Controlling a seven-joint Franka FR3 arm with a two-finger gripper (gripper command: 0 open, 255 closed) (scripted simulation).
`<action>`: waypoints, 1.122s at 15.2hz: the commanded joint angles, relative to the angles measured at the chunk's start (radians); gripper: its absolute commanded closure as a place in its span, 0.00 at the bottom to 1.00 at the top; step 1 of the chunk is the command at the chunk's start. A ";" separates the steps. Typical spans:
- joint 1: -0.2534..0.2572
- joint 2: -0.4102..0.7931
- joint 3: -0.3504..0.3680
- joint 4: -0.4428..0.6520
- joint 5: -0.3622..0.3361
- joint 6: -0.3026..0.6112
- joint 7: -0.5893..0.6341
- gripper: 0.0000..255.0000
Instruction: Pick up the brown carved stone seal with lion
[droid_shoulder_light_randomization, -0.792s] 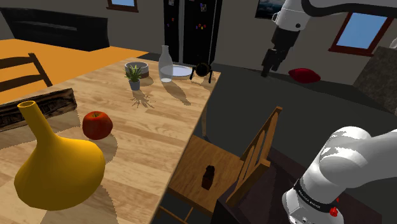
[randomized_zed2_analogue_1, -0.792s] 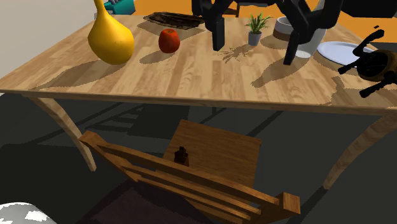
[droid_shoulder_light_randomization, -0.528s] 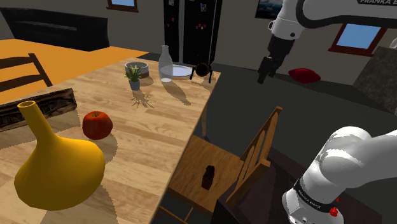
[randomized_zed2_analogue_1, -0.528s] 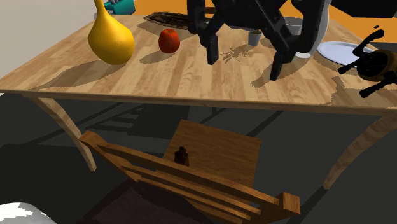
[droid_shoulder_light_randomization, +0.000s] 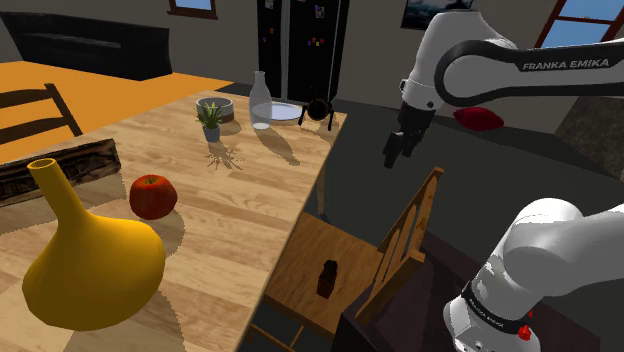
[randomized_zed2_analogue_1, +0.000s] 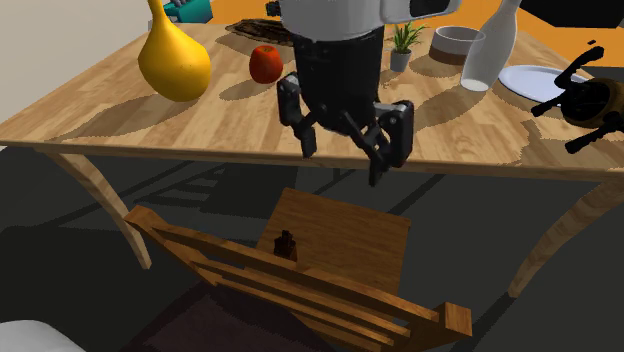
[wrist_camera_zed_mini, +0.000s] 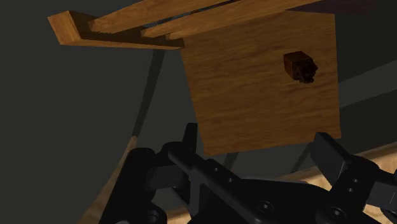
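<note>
Beside the table, seal on chair seat, backrest alongside, hand above.

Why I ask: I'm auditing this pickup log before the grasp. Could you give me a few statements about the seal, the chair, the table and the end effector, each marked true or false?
1. The brown seal stands upright on the wooden chair seat. True.
2. The end effector is shut on the seal. False: its fingers stand apart, and it hangs in the air above the chair, clear of the seal.
3. A red apple lies on the table. True.
4. The yellow vase stands on the chair seat. False: it stands on the table, beside the apple.
</note>
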 joint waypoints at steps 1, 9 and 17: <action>0.011 0.012 0.023 -0.051 0.019 0.061 0.032 0.00; 0.055 0.148 0.101 -0.212 0.084 0.346 0.138 0.00; 0.090 0.432 0.196 -0.276 0.133 0.686 0.254 0.00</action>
